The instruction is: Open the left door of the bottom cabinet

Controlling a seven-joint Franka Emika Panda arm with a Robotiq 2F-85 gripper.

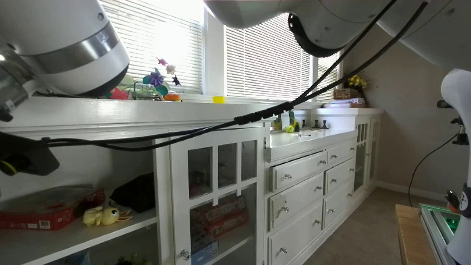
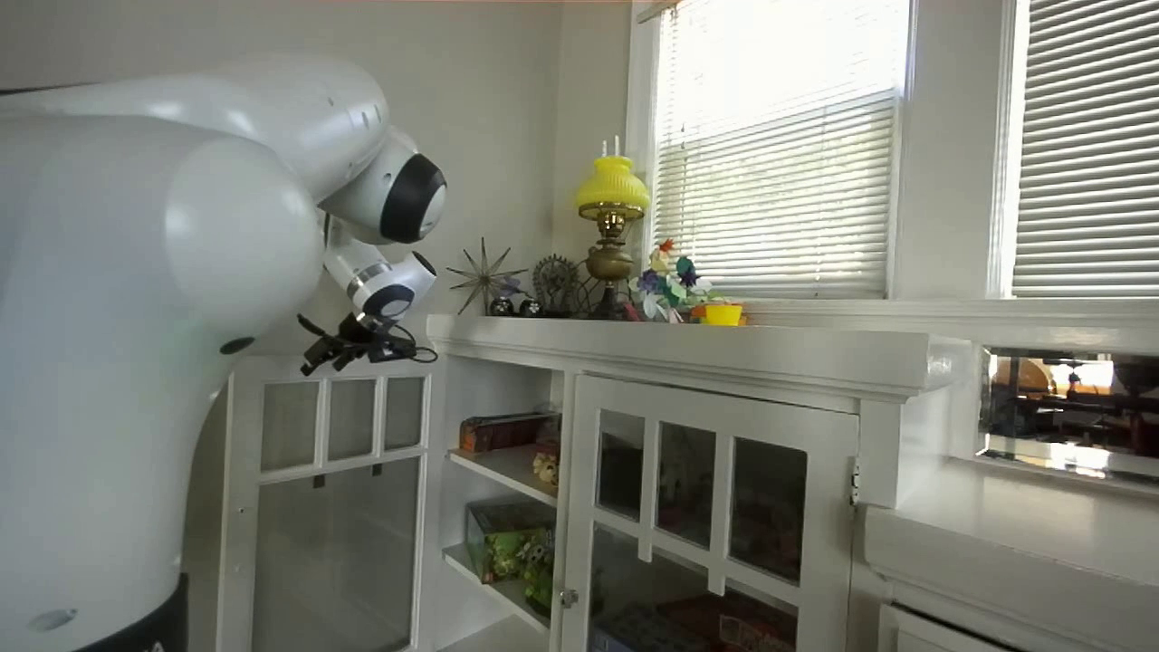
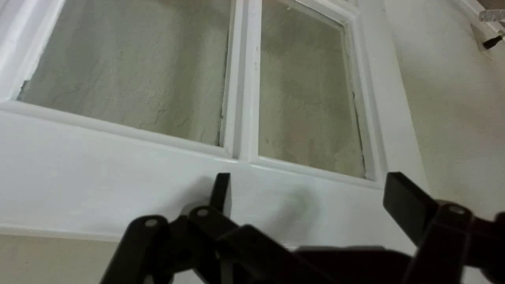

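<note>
Two fingers [image 3: 406,205] of mine, on my gripper [image 3: 310,188], are spread wide, with the white top bar [image 3: 98,169] of the left door [image 2: 237,507] behind the gap; I cannot tell if they touch it. The door is wide open at the left end of the bottom cabinet [image 2: 770,358], by the left corner of its top. It stands up straight, tall way up and down, and points out away from the shelves [image 2: 505,466]. It has three small panes [image 2: 351,414] over one big pane [image 2: 340,552]. Just beside the shelves is one more glass door [image 2: 833,507] with one knob [image 2: 569,598]. I count six drawers [image 1: 301,198] with two knobs each. On the cabinet's top I see one yellow lamp [image 2: 613,186] and one yellow pot [image 2: 723,314]. One red box [image 1: 44,221] and one yellow toy [image 1: 105,216] sit on the same shelf. One wooden table [image 1: 412,235] shows a long edge and a corner across the floor [image 1: 360,224] from the drawers.
</note>
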